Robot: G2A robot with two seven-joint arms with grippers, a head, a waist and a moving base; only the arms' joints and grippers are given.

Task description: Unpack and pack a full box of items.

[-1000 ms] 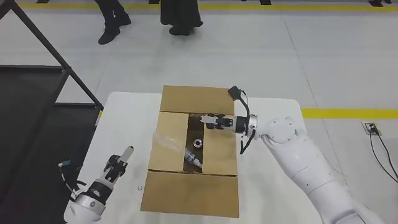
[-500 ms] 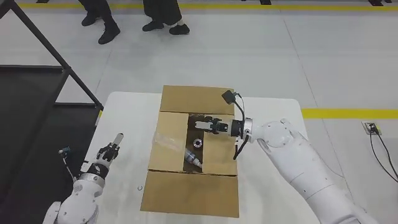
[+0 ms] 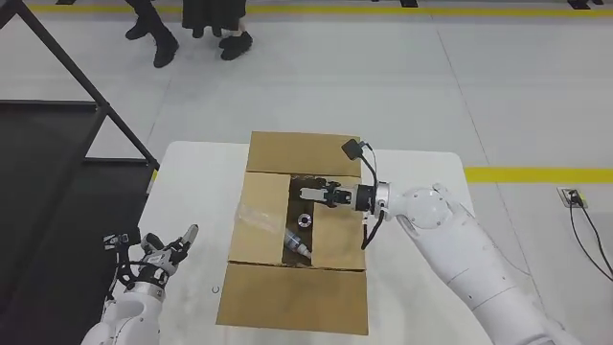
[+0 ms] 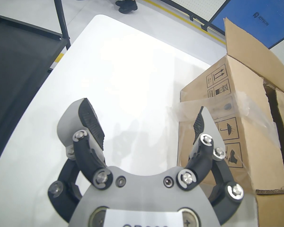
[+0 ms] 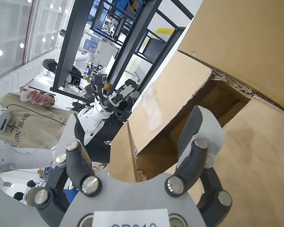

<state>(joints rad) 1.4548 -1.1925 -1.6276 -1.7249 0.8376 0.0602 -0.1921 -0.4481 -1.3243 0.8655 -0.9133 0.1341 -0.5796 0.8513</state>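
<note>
From above, the top camera looks down on the table [image 3: 196,182] and cardboard box [image 3: 292,297]; the left wrist camera faces the box's side from nearby, the right sits close over its open top.

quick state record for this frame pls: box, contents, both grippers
box: brown cardboard box, flaps open, on white table
contents seen: small round metal part; slim tube-like item
right gripper: open, empty, over box opening
left gripper: open, empty, over table beside box
</note>
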